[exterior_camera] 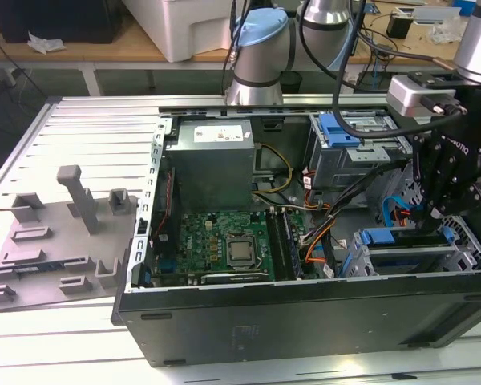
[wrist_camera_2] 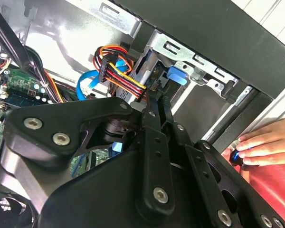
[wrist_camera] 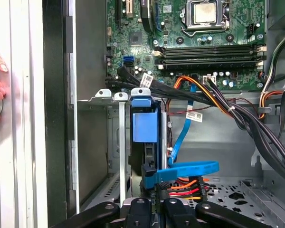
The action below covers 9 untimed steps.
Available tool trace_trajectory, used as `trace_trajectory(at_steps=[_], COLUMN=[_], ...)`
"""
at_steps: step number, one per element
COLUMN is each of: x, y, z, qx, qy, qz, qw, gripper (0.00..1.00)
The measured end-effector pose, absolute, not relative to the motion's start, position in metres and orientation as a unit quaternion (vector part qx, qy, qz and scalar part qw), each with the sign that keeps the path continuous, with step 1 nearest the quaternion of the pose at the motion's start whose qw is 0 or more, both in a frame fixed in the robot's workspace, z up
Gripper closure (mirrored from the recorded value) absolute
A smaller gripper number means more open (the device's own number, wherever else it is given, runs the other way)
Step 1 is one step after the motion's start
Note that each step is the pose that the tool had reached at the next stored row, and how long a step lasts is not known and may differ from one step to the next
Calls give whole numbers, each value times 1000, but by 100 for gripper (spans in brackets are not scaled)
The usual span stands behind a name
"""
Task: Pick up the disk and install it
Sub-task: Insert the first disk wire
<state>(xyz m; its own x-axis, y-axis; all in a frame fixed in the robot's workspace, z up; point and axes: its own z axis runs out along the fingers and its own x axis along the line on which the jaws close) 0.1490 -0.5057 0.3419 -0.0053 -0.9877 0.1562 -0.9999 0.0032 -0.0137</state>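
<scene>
The disk [wrist_camera: 145, 127] stands on edge in a slot of the metal drive cage [wrist_camera: 104, 97], its blue rail tab facing out, at the front corner of the open computer case. In the exterior view the disk [exterior_camera: 401, 258] lies in the lower cage at the case's right end. My gripper [exterior_camera: 427, 215] hangs just above that cage. In both wrist views its black fingers [wrist_camera_2: 154, 118] come together at the power and data connectors [wrist_camera: 180, 183] by the disk's end. The gripper [wrist_camera: 157, 205] looks shut, with the connector cluster right at its tips.
Blue data cable [wrist_camera: 185, 168] and orange-red power wires [wrist_camera_2: 118, 76] loop around the fingers. The motherboard [exterior_camera: 224, 241], a grey power-supply box [exterior_camera: 212, 160] and an upper cage with a blue bracket [exterior_camera: 341, 132] fill the case. A person's hand [wrist_camera_2: 261, 145] rests outside the case wall.
</scene>
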Motion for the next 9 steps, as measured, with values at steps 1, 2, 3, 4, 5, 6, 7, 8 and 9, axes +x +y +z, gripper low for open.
trace_trajectory(at_steps=[1, 2, 3, 4, 5, 6, 7, 8, 9], x=[149, 149, 149, 149, 149, 149, 149, 149, 149], y=[-506, -506, -506, -506, -506, -506, -506, -506, -506], z=[342, 342, 342, 341, 341, 341, 340, 340, 340], qx=[703, 703, 703, 703, 703, 703, 703, 703, 703], qy=[-706, -706, -706, -706, -706, -706, -706, -707, -707], qz=[60, 60, 60, 60, 60, 60, 60, 61, 61], qw=[51, 51, 50, 50, 50, 50, 50, 49, 49], gripper=[83, 83, 83, 83, 83, 83, 83, 83, 83])
